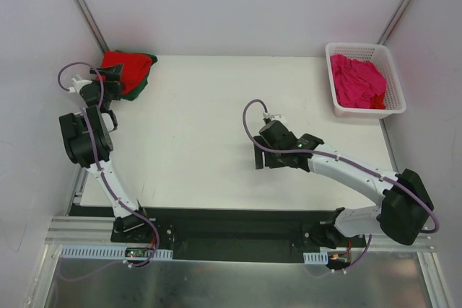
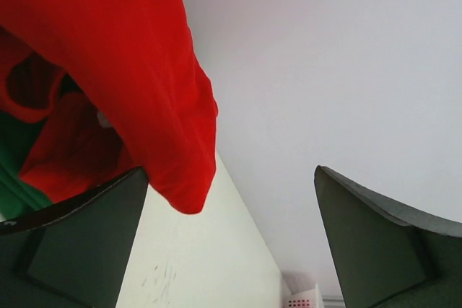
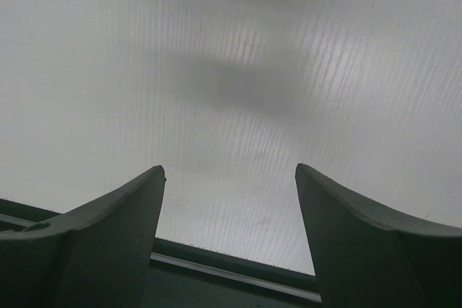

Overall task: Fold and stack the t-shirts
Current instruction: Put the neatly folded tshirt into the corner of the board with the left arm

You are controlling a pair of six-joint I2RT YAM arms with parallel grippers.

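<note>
Left pincer (image 1: 110,75) seemingly against red t-shirt (image 1: 134,68)

White matte counter (image 1: 216,142), faint scuffs in left wrist view. Plain white wall panels (image 1: 238,5) on 3 sides, w/ grey metal struts (image 1: 79,3) at back corners. Black strip (image 1: 238,225) along near edge, aluminium rail (image 1: 79,230) beside it, brushed steel sheet (image 1: 231,279) below. Light soft, even; shadows weak.

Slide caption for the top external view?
Left gripper at the red t-shirt stacked on the green t-shirt, far-left corner; right gripper open above the table; pink t-shirt crumpled in the basket.
</note>
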